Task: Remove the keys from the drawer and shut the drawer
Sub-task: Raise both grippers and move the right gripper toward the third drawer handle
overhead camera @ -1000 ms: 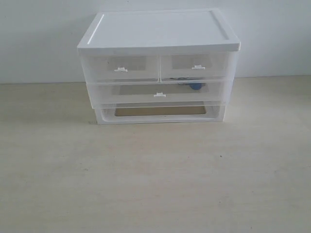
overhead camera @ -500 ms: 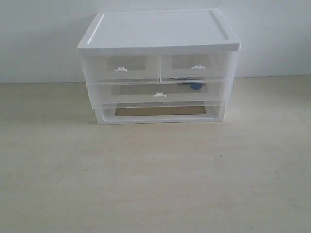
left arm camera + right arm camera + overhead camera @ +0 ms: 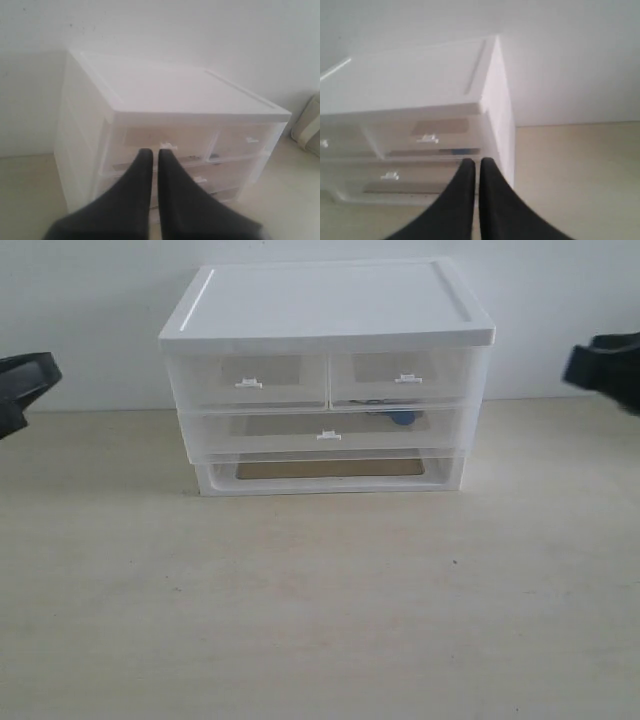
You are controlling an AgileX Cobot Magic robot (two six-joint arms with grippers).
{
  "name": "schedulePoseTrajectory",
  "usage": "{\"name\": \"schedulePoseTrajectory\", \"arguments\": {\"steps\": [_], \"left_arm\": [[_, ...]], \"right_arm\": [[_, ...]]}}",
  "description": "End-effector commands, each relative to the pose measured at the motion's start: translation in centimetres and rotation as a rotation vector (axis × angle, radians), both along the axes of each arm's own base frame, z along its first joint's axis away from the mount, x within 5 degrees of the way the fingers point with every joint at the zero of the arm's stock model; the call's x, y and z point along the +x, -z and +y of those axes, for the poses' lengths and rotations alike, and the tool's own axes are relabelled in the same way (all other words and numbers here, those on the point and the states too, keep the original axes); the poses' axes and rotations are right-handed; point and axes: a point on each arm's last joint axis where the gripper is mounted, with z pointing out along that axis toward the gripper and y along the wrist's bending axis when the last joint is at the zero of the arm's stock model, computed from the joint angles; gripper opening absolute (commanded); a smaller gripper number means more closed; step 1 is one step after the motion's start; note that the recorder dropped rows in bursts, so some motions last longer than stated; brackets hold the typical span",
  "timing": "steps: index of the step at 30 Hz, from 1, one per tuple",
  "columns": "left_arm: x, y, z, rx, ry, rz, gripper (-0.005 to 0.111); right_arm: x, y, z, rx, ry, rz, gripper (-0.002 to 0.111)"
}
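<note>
A pale, wood-grained table (image 3: 320, 620) is filling the near and middle ground and running back to a white wall. A white-topped unit (image 3: 325, 305) is standing directly on it at the far middle, close against the wall. The unit's open base frame (image 3: 215, 480) is resting on the tabletop, and the wood is showing through its opening below the wide drawer (image 3: 270, 432). A soft shadow is lying on the table left of the unit. A tiny dark speck (image 3: 453, 562) is sitting on the surface, nearer than the unit's right corner.
</note>
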Motion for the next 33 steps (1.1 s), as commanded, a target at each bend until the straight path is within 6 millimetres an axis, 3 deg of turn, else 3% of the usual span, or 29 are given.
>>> {"name": "schedulePoseTrajectory", "arguments": {"steps": [1, 6, 7, 12, 14, 15, 17, 18, 22, 26, 33], "left_arm": [[3.0, 1.9, -0.6, 0.049, 0.103, -0.025, 0.004], [6.2, 4.0, -1.6, 0.048, 0.25, -0.052, 0.004], [8.1, 5.0, -2.1, 0.077, 0.263, -0.039, 0.004], [12.1, 7.0, -4.6, 0.184, 0.355, -0.071, 0.004], [13.9, 7.4, -4.6, 0.191, 0.313, -0.031, 0.004], [14.6, 7.4, -4.6, 0.198, 0.306, -0.033, 0.004], [15.2, 7.3, -4.6, 0.212, 0.303, -0.053, 0.004], [15.4, 7.4, -4.5, 0.238, 0.296, -0.063, 0.004], [16.0, 8.0, -4.3, 0.259, 0.268, -0.05, 0.004], [15.9, 8.1, -4.3, 0.267, 0.275, -0.05, 0.004], [16.0, 8.0, -4.3, 0.262, 0.27, -0.051, 0.004]], "right_arm": [[3.0, 2.0, 3.3, -0.064, -0.114, 0.028, 0.0], [5.5, 4.6, 7.0, -0.162, -0.233, 0.143, 0.0], [6.4, 5.4, 8.2, -0.186, -0.26, 0.191, 0.0], [9.1, 7.6, 10.8, -0.244, -0.313, 0.243, 0.001], [10.3, 8.7, 11.4, -0.27, -0.308, 0.31, 0.012], [10.8, 9.4, 11.8, -0.269, -0.307, 0.334, 0.024], [11.4, 9.7, 12.3, -0.287, -0.325, 0.306, 0.041], [11.6, 9.8, 12.8, -0.416, -0.403, 0.237, 0.045], [11.1, 11.0, 14.7, -0.828, -0.645, 0.032, 0.044], [11.4, 10.9, 15.7, -1.025, -0.725, -0.226, 0.044], [12.7, 11.0, 15.0, -1.24, -0.634, -0.281, 0.044]]}}
